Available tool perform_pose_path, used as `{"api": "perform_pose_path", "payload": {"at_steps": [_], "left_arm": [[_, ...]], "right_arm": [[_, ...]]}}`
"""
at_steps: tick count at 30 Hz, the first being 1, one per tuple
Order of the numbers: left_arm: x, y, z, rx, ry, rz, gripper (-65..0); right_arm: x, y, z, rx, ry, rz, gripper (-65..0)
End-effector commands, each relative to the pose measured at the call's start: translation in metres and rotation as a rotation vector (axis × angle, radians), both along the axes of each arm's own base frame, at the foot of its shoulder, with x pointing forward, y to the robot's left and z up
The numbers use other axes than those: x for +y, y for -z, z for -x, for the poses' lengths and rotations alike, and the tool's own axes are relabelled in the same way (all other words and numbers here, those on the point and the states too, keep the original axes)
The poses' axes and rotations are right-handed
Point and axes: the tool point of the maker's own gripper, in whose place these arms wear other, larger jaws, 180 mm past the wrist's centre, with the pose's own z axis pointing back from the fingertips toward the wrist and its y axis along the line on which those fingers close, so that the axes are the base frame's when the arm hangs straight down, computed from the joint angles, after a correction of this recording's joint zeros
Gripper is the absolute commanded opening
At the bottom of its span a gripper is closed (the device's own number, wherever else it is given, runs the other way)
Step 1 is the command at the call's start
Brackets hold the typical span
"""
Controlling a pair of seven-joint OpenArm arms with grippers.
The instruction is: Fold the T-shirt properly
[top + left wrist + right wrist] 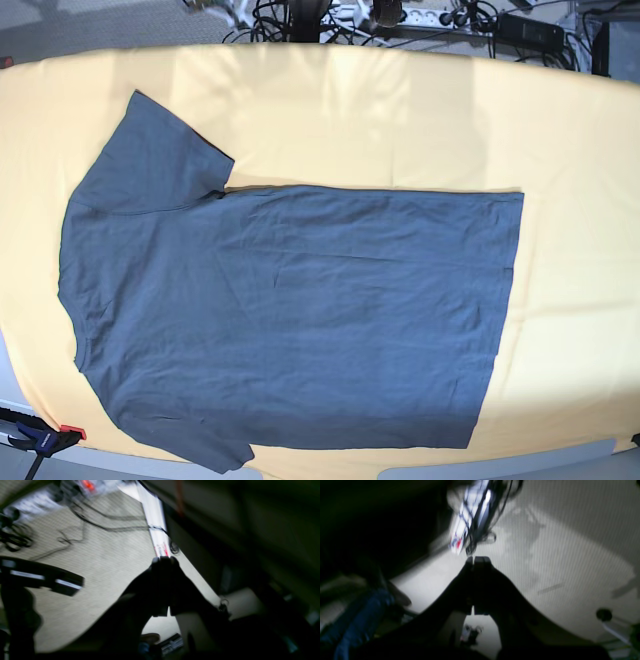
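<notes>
T-shirt (290, 320) spread flat on pale yellow cloth (400, 120) covering the worktop, seen from base view. Dark slate-grey, plain, no print visible. Collar end toward view's left edge, hem toward view's right, hem edge running roughly straight top to bottom. One short sleeve splayed out toward upper left, second sleeve at lower left near the cloth's bottom edge. Light wrinkles across the body. Yellow cloth showing on all sides of the T-shirt, widest band above it and right of the hem.

Cables and power strip (420, 15) beyond the cloth's far edge. Clamp with red tip (45, 435) at lower left corner, left of the T-shirt's lower sleeve.

Neither arm visible in base view.

Left end effector (162, 560): fingers pressed together, nothing between them, pointed at floor with cables, away from the T-shirt. Picture blurred.

Right end effector (476, 560): fingers together, nothing held, likewise over floor. Picture blurred.
</notes>
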Motion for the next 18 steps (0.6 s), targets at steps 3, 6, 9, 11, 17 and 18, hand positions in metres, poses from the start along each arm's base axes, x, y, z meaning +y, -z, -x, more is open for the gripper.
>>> {"api": "perform_pose_path", "payload": {"at_steps": [3,6,9,11,17,18], "left_arm": [[-0.008,-0.014,0.024,0.002,0.041,0.054,-65.0],[-0.01,-0.031,0.043,-0.023,0.105,0.086,-65.0],[-0.012,-0.058,0.06,-0.05,0.172,0.124,-65.0],[-0.006,-0.078,0.067,-0.072,0.202,0.125,-65.0],[0.039,-0.14,0.061,-0.224,0.339,0.04,-65.0],[0.05,-0.151,0.057,-0.26,0.382,0.011,-65.0]], "right_arm": [[-0.007,-0.013,0.031,0.056,0.001,-0.039,-65.0],[-0.02,-0.031,0.058,0.118,0.02,-0.039,-65.0],[-0.035,-0.058,0.077,0.154,0.013,-0.045,-65.0],[-0.047,-0.078,0.085,0.159,-0.014,-0.033,-65.0],[-0.074,-0.146,0.082,0.032,-0.114,0.011,-65.0],[-0.076,-0.158,0.077,0.002,-0.125,0.019,-65.0]]}}
